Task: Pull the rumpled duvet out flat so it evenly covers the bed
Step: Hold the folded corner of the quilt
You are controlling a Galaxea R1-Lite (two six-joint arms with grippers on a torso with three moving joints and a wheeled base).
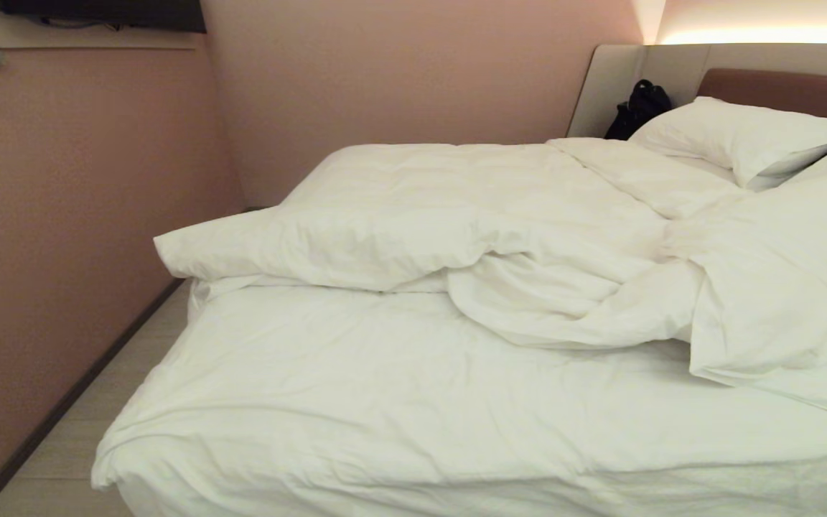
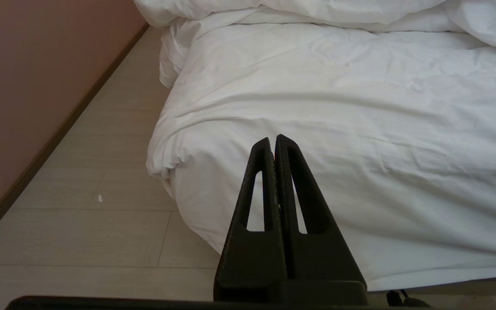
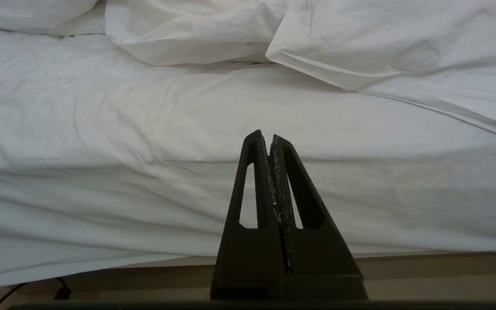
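Note:
The puffy white duvet lies bunched across the far half of the bed, folded back on itself, with a turned-over flap at the right. The near half shows only the wrinkled white sheet. My left gripper is shut and empty, held short of the bed's near left corner. Facing the bed's near side, my right gripper is shut too and holds nothing; the duvet's folded edge lies beyond it. Neither gripper appears in the head view.
Two white pillows lean at the padded headboard, with a black bag beside them. A pink wall runs along the bed's left side, leaving a narrow strip of pale floor. A black cable lies under the bed's edge.

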